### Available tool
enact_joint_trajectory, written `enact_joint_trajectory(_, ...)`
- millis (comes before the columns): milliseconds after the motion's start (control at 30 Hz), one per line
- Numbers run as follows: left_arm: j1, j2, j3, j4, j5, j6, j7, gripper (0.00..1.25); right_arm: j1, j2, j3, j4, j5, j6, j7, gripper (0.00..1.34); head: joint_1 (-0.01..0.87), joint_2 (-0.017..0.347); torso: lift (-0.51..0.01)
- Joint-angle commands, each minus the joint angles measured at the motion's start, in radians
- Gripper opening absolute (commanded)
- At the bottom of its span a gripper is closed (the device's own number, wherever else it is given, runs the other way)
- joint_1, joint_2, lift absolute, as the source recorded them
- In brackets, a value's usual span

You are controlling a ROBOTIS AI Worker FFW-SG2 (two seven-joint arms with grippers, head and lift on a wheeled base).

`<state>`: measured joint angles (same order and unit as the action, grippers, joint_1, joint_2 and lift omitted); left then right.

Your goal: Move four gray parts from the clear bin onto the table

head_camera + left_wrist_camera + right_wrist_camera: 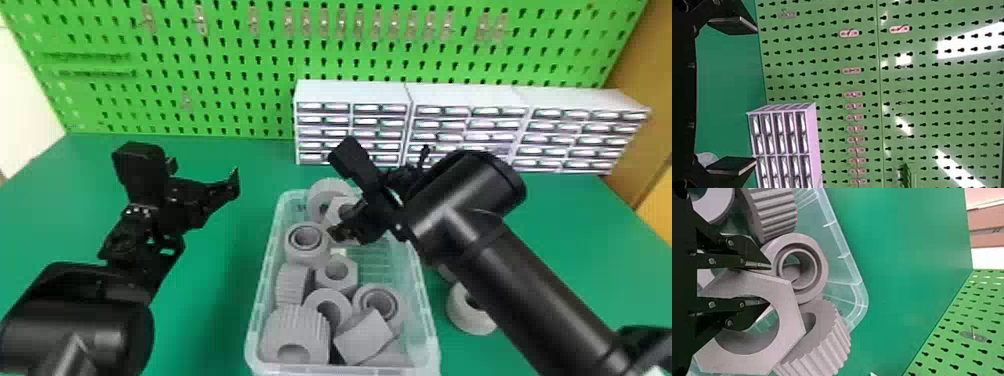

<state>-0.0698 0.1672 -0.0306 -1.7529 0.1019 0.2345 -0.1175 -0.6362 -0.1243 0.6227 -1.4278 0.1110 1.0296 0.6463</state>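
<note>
Gray ribbed gears [305,325], hexagonal nuts [352,277] and round, bored parts [306,255] lie jumbled, variously tilted, in the clear bin [258,295]; a partly hidden gray ring [465,322] rests on the green table [210,325] beside it.

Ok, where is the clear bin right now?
In the head view, bottom center: the clear bin stands on the green table, left of a gray ring, with the right gripper at its far half.

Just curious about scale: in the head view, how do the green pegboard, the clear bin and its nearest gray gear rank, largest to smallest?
1. Green pegboard
2. Clear bin
3. Nearest gray gear
</note>
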Motion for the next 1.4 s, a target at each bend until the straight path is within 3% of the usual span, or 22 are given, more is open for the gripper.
enact_joint_trajectory(0, 0.005, 0.000, 0.005, -0.005, -0.002, 0.000, -0.001, 1.14, 0.029, 0.012, 0.019, -0.016, -0.016, 0.013, 0.001, 0.21, 0.678, 0.034, -0.050)
enact_joint_trajectory(167, 0.007, 0.000, 0.006, -0.007, -0.004, 0.002, -0.001, 1.14, 0.049, 0.018, 0.037, -0.016, -0.045, 0.046, 0.001, 0.21, 0.678, 0.034, -0.050)
enact_joint_trajectory(400, 0.008, 0.000, 0.008, -0.010, -0.005, 0.006, -0.002, 1.14, 0.059, 0.008, 0.015, -0.042, -0.051, 0.073, 0.001, 0.21, 0.678, 0.034, -0.050)
enact_joint_trajectory(867, 0.013, 0.000, 0.011, -0.013, -0.005, 0.008, -0.002, 1.14, 0.056, -0.020, -0.136, -0.209, 0.154, 0.132, 0.003, 0.21, 0.678, 0.034, -0.050)
enact_joint_trajectory(1367, 0.022, 0.000, 0.024, -0.027, -0.007, 0.011, -0.002, 1.14, 0.145, -0.041, -0.311, -0.309, 0.332, 0.210, 0.004, 0.21, 0.678, 0.034, -0.050)
